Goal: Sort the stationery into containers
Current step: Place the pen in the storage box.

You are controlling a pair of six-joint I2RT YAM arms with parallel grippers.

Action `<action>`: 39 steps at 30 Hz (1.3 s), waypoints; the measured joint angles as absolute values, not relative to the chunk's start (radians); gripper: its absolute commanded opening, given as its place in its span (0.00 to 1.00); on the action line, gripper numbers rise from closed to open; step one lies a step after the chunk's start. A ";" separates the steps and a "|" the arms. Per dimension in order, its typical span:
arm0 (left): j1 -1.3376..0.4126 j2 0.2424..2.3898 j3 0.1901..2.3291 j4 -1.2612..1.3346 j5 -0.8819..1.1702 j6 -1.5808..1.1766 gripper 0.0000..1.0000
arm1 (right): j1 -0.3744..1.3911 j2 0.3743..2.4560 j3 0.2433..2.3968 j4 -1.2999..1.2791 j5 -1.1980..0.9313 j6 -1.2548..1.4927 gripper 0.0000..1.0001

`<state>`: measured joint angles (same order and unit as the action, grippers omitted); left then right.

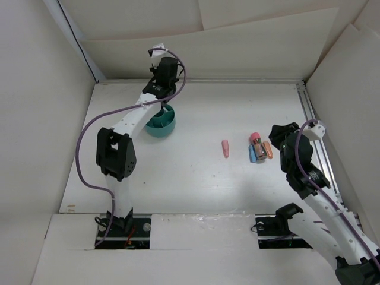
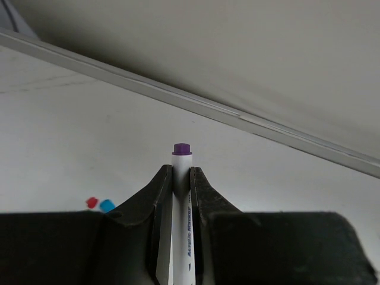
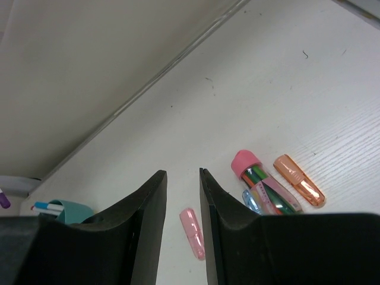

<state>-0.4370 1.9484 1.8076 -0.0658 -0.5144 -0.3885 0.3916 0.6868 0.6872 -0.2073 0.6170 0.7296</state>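
My left gripper (image 1: 166,75) hangs above the round teal organiser bowl (image 1: 161,123) at the back left. In the left wrist view it (image 2: 181,172) is shut on a thin white pen with a purple tip (image 2: 181,196). My right gripper (image 1: 279,138) is open and empty, just right of a cluster: a clear tube with a pink cap (image 1: 257,145), a blue stick (image 1: 252,155) and an orange stick (image 1: 268,150). A pink stick (image 1: 225,148) lies alone left of them. The right wrist view shows the pink stick (image 3: 192,232), tube (image 3: 261,184), orange stick (image 3: 299,180) and bowl (image 3: 68,210) holding pens.
Cardboard walls enclose the white table on the left, back and right. A metal rail (image 1: 314,127) runs along the right edge beside my right arm. Red and blue pen tips (image 2: 99,204) show low left in the left wrist view.
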 measured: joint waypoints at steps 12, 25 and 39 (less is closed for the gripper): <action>-0.442 2.090 1.832 0.044 -0.770 -0.235 0.00 | 0.392 0.678 0.687 -0.200 0.601 0.719 0.34; -0.430 2.238 1.835 0.155 -0.899 -0.091 0.00 | 0.392 0.683 0.687 -0.191 0.593 0.711 0.34; -0.430 2.237 1.699 0.289 -0.942 -0.034 0.00 | 0.392 0.689 0.687 -0.189 0.591 0.711 0.34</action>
